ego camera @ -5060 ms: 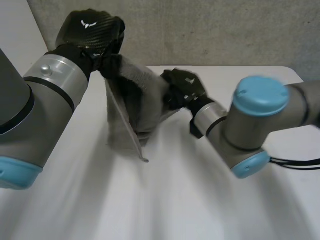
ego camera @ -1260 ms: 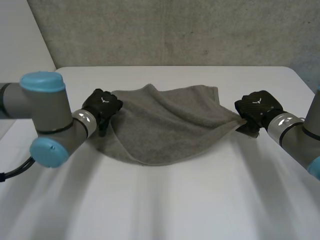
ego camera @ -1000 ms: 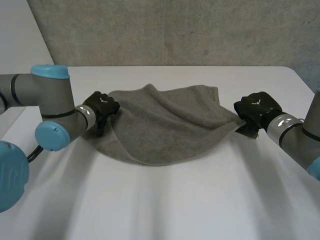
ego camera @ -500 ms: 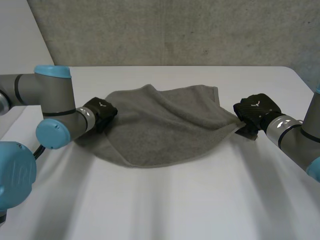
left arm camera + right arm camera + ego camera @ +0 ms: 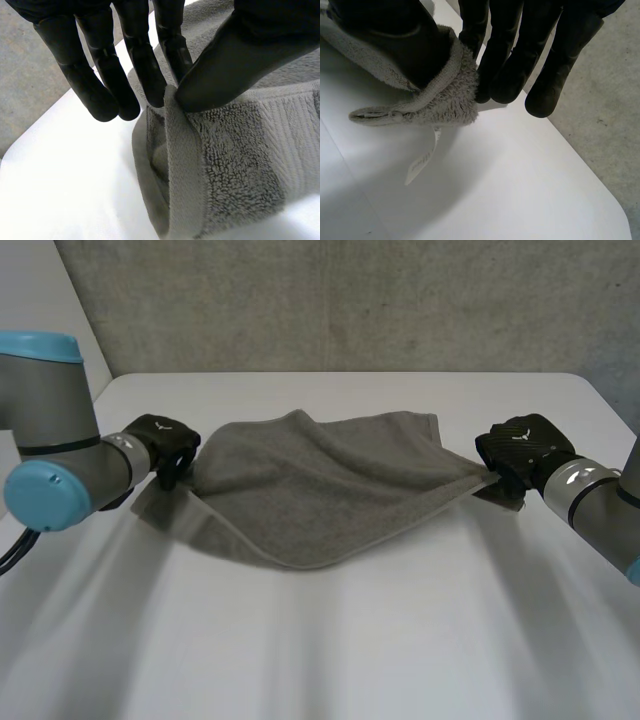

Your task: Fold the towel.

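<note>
On white table, grey towel; concrete wall behind.

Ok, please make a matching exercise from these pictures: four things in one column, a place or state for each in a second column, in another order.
1. robot's black left hand
2. robot's black right hand
3. grey terry towel
4. small white label

a. hangs below a towel corner
b. sags between the two hands
c. pinches the corner bearing the label
d. pinches a hemmed towel edge

Pairs: 1-d, 2-c, 3-b, 4-a
</note>
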Motion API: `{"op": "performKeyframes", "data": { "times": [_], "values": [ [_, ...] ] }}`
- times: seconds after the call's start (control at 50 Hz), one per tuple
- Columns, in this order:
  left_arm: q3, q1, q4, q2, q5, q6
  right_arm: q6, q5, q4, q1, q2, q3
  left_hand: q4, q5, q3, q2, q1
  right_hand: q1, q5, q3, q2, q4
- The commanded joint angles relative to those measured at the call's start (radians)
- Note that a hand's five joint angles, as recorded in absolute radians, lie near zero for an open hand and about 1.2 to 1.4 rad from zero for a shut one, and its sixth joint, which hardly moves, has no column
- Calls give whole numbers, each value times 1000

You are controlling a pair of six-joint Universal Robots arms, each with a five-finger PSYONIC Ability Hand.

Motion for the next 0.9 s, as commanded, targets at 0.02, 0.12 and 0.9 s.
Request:
{"op": "performKeyframes", "data": {
  "times": [0.02, 0.12, 0.9],
  "values": [
    [-375, 19, 169, 189, 22, -2, -18, -19, 56, 3, -8, -6, -124, -267, -148, -86, -61, 65, 52, 51, 66, 50],
    [-549, 33, 326, 243, 44, 5, -22, -31, 57, 12, -5, -3, -124, -267, -148, -86, -61, 65, 52, 51, 66, 50],
    [-899, 121, 593, 371, 157, 202, -36, -34, 57, 14, 4, 15, -867, -1010, -890, -828, -803, 65, 52, 51, 66, 50]
  ]
}}
